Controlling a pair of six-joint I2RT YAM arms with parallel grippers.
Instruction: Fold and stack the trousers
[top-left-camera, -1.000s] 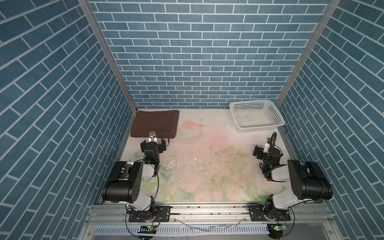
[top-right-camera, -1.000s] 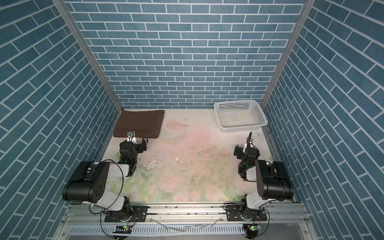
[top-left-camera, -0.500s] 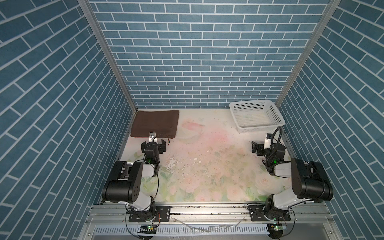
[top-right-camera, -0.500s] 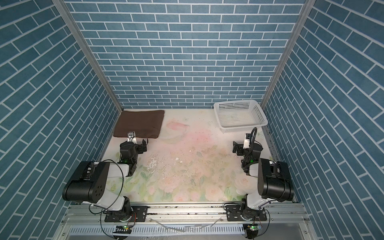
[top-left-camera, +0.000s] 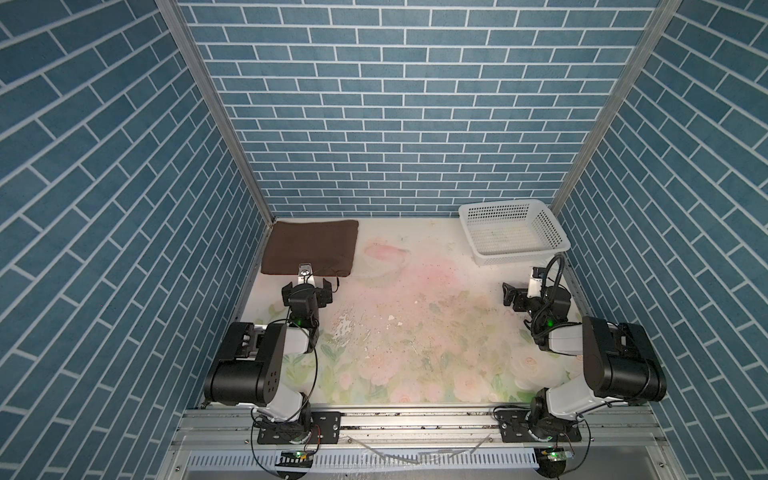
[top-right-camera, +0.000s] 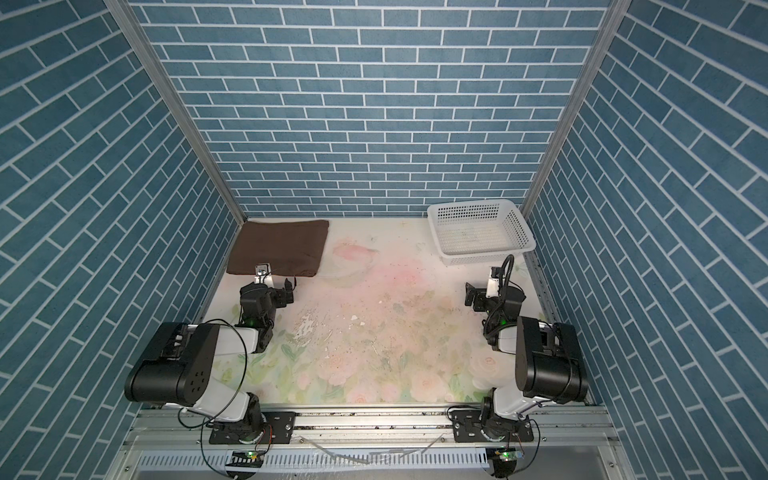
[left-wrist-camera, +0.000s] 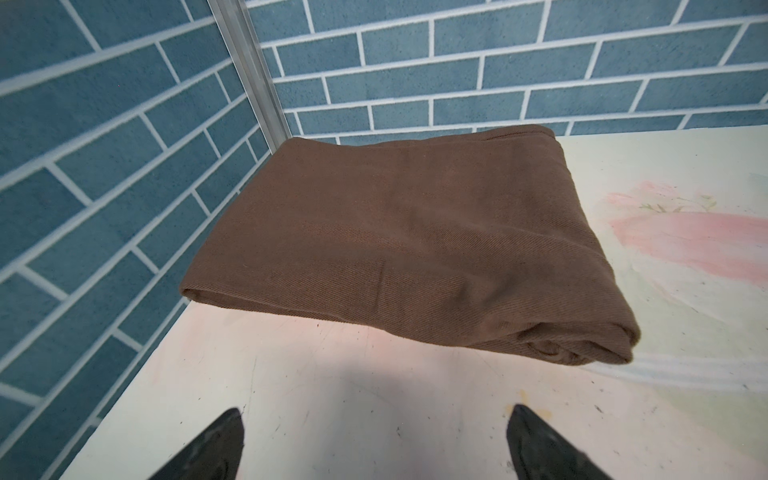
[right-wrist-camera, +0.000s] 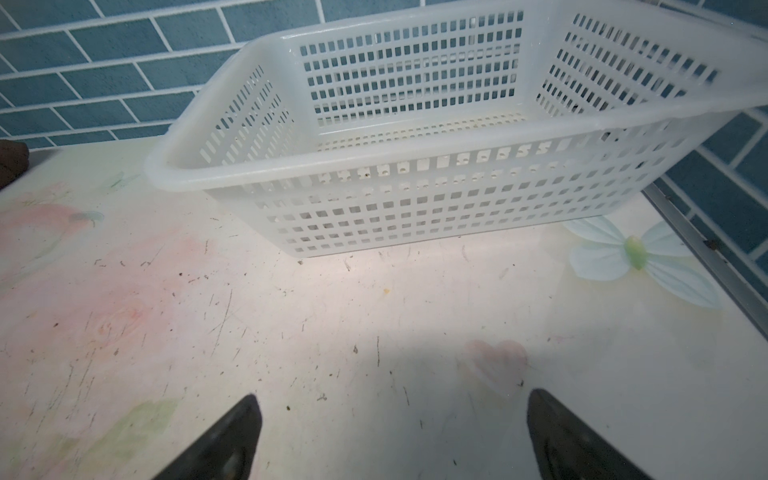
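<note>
The dark brown trousers (top-left-camera: 309, 247) (top-right-camera: 278, 247) lie folded into a flat rectangle in the table's back left corner. In the left wrist view the trousers (left-wrist-camera: 415, 249) fill the middle, with layered folds at one corner. My left gripper (top-left-camera: 306, 289) (top-right-camera: 268, 291) hovers just in front of their near edge, open and empty, with bare table between its fingertips (left-wrist-camera: 232, 419). My right gripper (top-left-camera: 515, 297) (top-right-camera: 473, 297) is at the right side, in front of the basket, also open and empty (right-wrist-camera: 390, 399).
A white perforated basket (top-left-camera: 523, 254) (top-right-camera: 486, 254) (right-wrist-camera: 374, 162) stands empty at the back right corner. The floral table top (top-left-camera: 415, 299) is scratched and speckled with crumbs. Blue brick walls close in the left, back and right sides.
My right gripper has risen and moved back towards the basket, turning a little. The left arm and the trousers have stayed still.
</note>
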